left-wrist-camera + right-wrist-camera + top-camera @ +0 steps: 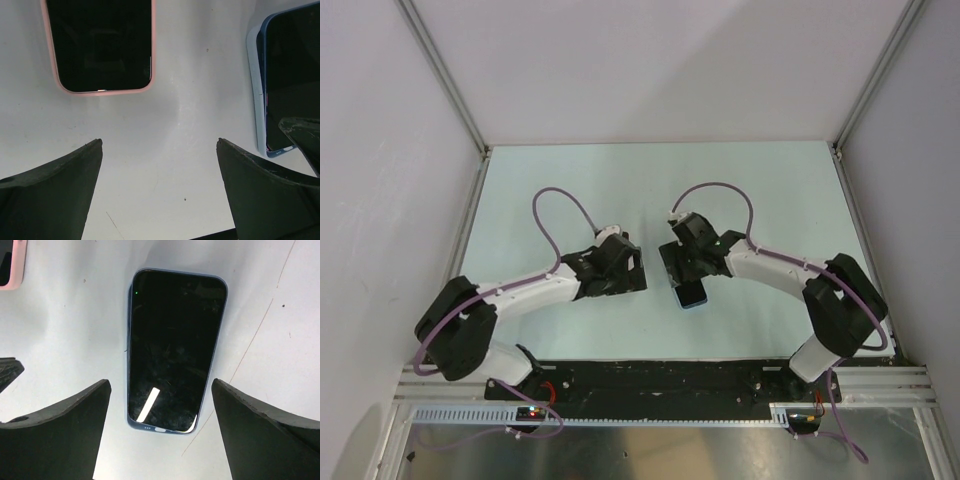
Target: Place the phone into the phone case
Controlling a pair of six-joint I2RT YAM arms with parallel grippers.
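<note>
Phone (172,350) in blue case (145,428) lies beneath the right tool (160,385), fingers apart.

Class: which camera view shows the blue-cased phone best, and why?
The right wrist view: the blue-cased phone lies whole, screen up. The left wrist view catches only one edge; the top view shows just its end, the rest hidden under the right gripper.

Left claw (159,142) and right claw (160,382) both spread wide.
</note>
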